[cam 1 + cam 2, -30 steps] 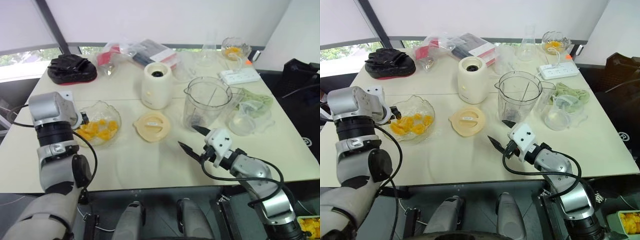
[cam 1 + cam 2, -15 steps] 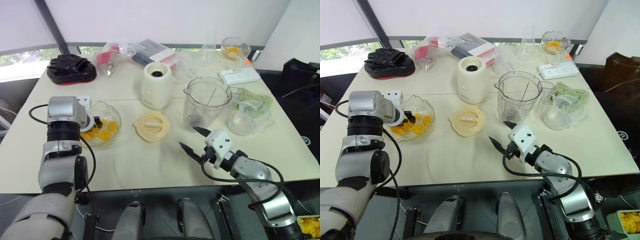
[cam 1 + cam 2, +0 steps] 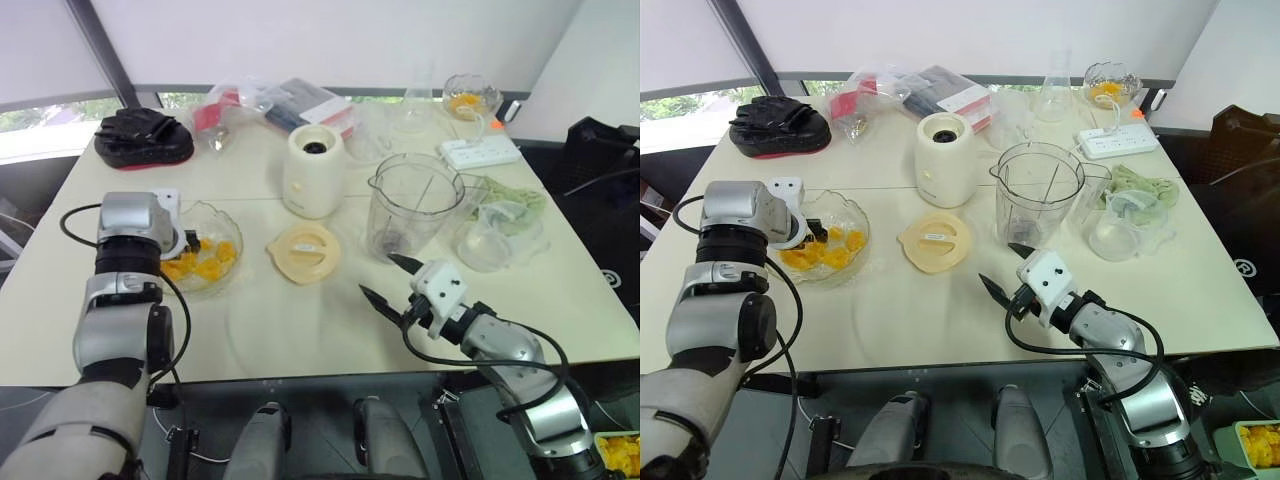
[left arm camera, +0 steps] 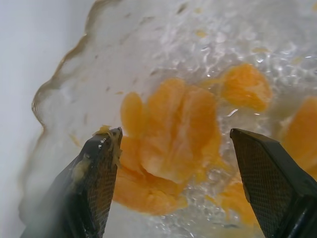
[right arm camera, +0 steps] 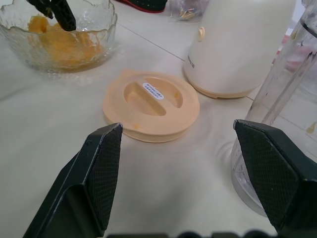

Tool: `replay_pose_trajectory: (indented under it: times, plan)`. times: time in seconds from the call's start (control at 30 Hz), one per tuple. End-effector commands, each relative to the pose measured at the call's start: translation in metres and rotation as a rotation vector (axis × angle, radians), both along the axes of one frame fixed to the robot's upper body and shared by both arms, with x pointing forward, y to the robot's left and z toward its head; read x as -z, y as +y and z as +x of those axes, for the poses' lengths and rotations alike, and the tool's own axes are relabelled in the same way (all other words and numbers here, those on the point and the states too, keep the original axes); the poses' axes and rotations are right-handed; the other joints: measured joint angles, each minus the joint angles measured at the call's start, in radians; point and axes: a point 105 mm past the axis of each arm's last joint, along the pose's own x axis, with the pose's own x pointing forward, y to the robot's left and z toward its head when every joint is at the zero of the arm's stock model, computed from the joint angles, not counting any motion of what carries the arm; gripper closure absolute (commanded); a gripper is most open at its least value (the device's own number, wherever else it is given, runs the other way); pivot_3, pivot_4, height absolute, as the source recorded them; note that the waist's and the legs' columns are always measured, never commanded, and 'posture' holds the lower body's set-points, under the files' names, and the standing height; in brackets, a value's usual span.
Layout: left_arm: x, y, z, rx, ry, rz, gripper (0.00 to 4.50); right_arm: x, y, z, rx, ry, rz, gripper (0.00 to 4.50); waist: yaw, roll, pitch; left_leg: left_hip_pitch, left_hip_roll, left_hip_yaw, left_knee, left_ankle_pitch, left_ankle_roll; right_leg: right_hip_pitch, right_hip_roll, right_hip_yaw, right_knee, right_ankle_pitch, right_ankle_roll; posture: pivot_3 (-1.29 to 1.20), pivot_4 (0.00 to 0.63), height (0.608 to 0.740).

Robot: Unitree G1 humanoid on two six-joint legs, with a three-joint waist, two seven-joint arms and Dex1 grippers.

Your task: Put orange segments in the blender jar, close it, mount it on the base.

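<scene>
Orange flesh glistens between the black fingers of my left hand, which stand apart over the orange segments in a scalloped glass bowl at the left of the desk; the fingers have not closed on any piece, and a smear of pulp clings to one fingertip. From the head views this hand dips into the bowl's near-left rim, and my own wrist hides part of the bowl.

My right hand hovers low over the desk's front, fingers spread wide and empty. Just ahead of it lies the flat cream lid, and close beside it stands the blender jar, clear, upright and uncovered. The base sits just behind the lid, to the left of the jar, apart from both.

Right of the jar are a second clear cup and something pale green, hard to make out. Further back sit a white power strip, a glass flask, a small bowl holding more orange, plastic bags and a black bundle. A container of fruit is cut off at the lower right edge
</scene>
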Motion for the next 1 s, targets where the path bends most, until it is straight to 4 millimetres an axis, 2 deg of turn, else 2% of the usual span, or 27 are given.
replay_pose_trajectory:
  times: [0.03,0.3,0.53,0.67,0.77,0.93,1.0]
  plan:
    - [-0.014,0.007,0.007,-0.012,-0.054,0.03,0.86,-0.015,0.004,-0.004,-0.014,-0.068,0.01,0.76,0.0,0.0,0.0,0.0,0.0,0.0,0.0,0.0,0.0,0.0,0.0,0.0,0.0,0.0,0.0,0.0,0.15,0.74]
    - [-0.002,0.004,0.011,0.008,-0.023,0.027,0.86,-0.016,0.004,-0.004,-0.01,-0.069,0.008,0.76,-0.001,0.0,0.0,0.0,0.0,0.0,0.0,0.0,0.0,0.0,0.0,0.0,0.0,0.0,0.0,0.0,0.15,0.74]
    - [0.011,-0.01,0.01,0.039,0.019,-0.003,0.86,-0.016,0.003,-0.005,-0.004,-0.071,0.004,0.76,0.0,0.0,0.0,0.0,0.0,0.0,0.0,0.0,0.0,0.0,0.0,0.0,0.0,0.0,0.0,0.0,0.15,0.74]
    - [0.012,-0.012,0.011,0.04,0.02,-0.009,0.86,-0.016,0.002,-0.005,0.001,-0.071,0.004,0.76,0.0,0.0,0.0,0.0,0.0,0.0,0.0,0.0,0.0,0.0,0.0,0.0,0.0,0.0,0.0,0.0,0.15,0.74]
    - [0.011,-0.01,0.011,0.034,0.015,-0.002,1.77,-0.016,0.002,-0.005,0.003,-0.072,0.004,0.7,-0.001,0.0,0.0,0.0,0.0,0.0,0.0,0.0,0.0,0.0,0.0,0.0,0.0,0.0,0.0,0.0,0.15,0.74]
    - [0.011,-0.01,0.01,0.03,0.025,-0.008,4.29,-0.016,0.002,-0.005,0.003,-0.074,0.001,0.7,-0.001,0.0,0.0,0.0,0.0,0.0,0.0,0.0,0.0,0.0,0.0,0.0,0.0,0.0,0.0,0.0,0.15,0.74]
    - [0.01,-0.01,0.01,0.029,0.027,-0.01,4.29,-0.016,0.002,-0.005,0.003,-0.074,0.001,0.7,0.0,0.0,0.0,0.0,0.0,0.0,0.0,0.0,0.0,0.0,0.0,0.0,0.0,0.0,0.0,0.0,0.15,0.74]
